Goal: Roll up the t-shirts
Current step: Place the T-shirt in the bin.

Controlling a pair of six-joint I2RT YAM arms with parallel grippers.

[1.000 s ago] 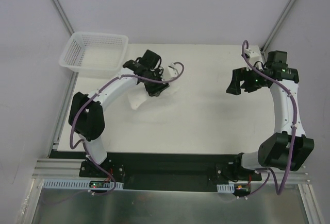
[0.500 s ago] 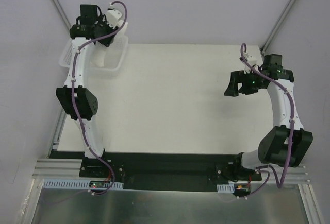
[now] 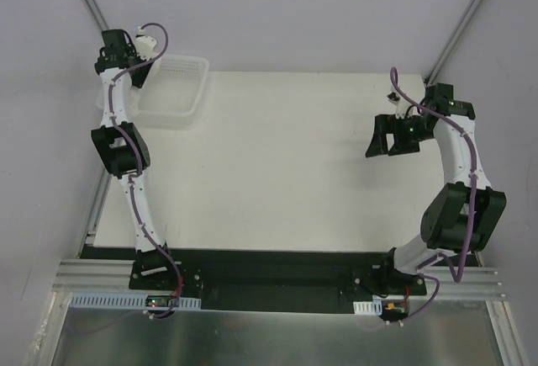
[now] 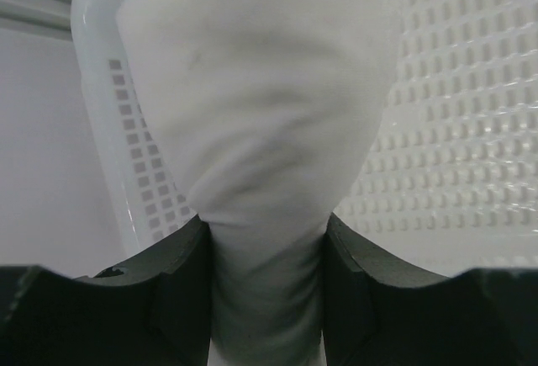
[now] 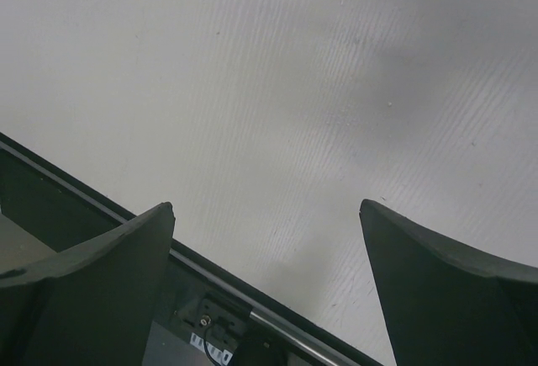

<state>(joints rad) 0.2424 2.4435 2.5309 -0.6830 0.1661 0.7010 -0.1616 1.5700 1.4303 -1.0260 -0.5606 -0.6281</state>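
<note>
A white t-shirt (image 4: 261, 130), bunched into a roll, is clamped between the dark fingers of my left gripper (image 4: 265, 225). It hangs over the left end of the white mesh basket (image 4: 454, 130). In the top view my left gripper (image 3: 118, 55) is stretched to the far left corner, above the basket (image 3: 181, 88); the shirt is hidden there by the arm. My right gripper (image 3: 384, 147) is open and empty above the table's right side. In the right wrist view it (image 5: 267, 206) frames bare table only.
The white table (image 3: 286, 172) has a black front rail (image 5: 50, 189) near the right fingers. Grey walls and metal frame posts (image 3: 88, 0) stand close behind the basket and the left arm.
My left arm has swung from the table's left middle up and back to the far left, carrying the t-shirt over the basket. The right arm has barely shifted.
</note>
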